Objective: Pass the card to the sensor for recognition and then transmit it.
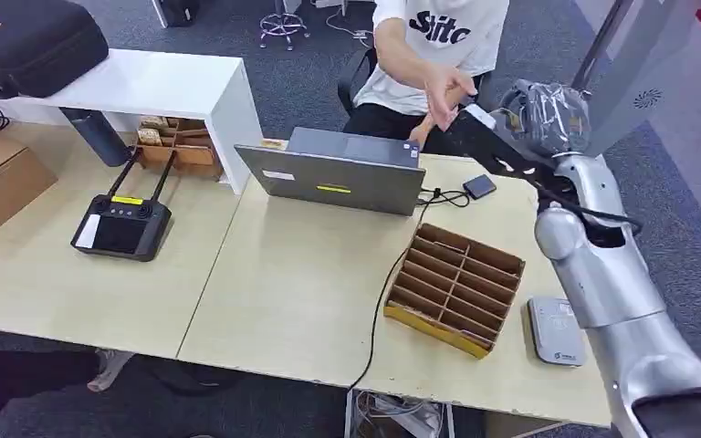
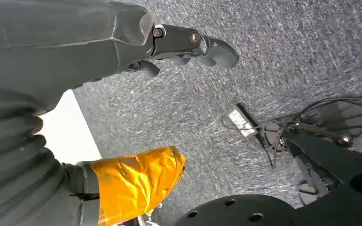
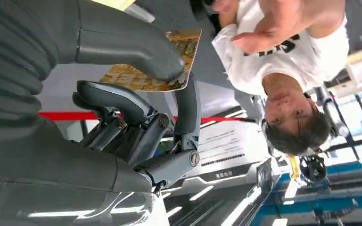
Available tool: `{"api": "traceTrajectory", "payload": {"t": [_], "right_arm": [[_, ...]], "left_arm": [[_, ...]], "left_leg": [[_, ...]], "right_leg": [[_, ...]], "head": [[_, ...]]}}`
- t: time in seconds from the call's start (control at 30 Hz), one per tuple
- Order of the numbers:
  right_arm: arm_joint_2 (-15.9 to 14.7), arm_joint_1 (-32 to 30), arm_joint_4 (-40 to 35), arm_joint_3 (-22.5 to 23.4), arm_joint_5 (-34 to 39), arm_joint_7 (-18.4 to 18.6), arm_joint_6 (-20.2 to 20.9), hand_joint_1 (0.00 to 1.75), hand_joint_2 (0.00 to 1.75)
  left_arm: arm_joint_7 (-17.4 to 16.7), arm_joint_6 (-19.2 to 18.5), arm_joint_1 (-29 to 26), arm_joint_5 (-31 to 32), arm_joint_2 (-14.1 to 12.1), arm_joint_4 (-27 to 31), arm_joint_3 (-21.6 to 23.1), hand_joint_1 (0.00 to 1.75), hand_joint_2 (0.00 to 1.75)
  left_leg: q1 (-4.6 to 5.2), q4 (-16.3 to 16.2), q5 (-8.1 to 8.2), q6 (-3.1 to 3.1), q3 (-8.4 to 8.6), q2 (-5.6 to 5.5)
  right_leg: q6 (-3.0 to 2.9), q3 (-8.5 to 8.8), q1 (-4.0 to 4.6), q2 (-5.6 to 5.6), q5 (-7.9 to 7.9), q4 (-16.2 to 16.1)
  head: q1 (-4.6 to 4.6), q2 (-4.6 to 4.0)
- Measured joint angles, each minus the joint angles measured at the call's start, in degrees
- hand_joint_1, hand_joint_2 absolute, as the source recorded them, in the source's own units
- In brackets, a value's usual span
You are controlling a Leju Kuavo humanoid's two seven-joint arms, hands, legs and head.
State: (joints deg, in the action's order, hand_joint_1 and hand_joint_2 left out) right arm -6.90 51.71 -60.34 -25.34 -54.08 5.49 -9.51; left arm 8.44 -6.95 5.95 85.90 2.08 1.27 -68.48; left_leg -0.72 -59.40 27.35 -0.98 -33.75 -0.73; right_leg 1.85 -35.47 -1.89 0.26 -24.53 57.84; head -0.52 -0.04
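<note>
While the right hand [image 3: 136,108] pinches the card [image 3: 155,59] between thumb and fingers, the handover looks to be the step in hand: seen from the head, that arm is stretched toward eleven o'clock, past the laptop [image 1: 342,171], and a person's hand [image 1: 447,91] is open just beside the card's far edge. Whether the two touch cannot be told.

To do this well, I judge the right hand should hold level and steady, offering the card's free end so the person can take it without brushing the fingers [image 3: 188,106]. The pinch should loosen only once the person has a firm hold; letting go sooner risks the card falling behind the table [image 1: 292,292]. A slow, straight pull-back afterward would keep the arm away from the laptop lid and the cardboard divider box [image 1: 456,287] at five o'clock from it.

The grey pad [image 1: 555,330], probably the sensor, lies at four o'clock on the table, near the forearm.

The left hand [image 2: 184,44] hangs over the carpet, fingers loosely curled, holding nothing.
</note>
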Motion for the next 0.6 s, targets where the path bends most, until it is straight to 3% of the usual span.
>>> {"api": "traceTrajectory", "payload": {"t": [0.23, 0.6], "right_arm": [[4.1, 5.0, 9.7, -3.1, -1.0, 1.6, 1.5, 1.75, 1.75], [6.0, 4.5, 12.3, -4.4, 0.3, 0.9, 1.7, 1.75, 1.75]], "left_arm": [[-0.9, 0.1, 0.2, 0.0, 0.2, 0.0, 0.7, 0.0, 1.75], [-0.9, 0.1, -0.3, 0.0, 0.3, 0.0, 0.7, 0.0, 1.75]], "left_leg": [[-0.02, 0.0, -0.02, -0.04, 0.0, -0.06], [-0.01, 0.0, -0.02, -0.04, -0.05, -0.09]], "right_leg": [[0.0, -0.01, 0.02, -0.04, -0.01, 0.0], [0.0, -0.06, 0.01, -0.05, -0.01, 0.0]], "head": [[0.0, 0.0], [0.02, 0.0]]}}
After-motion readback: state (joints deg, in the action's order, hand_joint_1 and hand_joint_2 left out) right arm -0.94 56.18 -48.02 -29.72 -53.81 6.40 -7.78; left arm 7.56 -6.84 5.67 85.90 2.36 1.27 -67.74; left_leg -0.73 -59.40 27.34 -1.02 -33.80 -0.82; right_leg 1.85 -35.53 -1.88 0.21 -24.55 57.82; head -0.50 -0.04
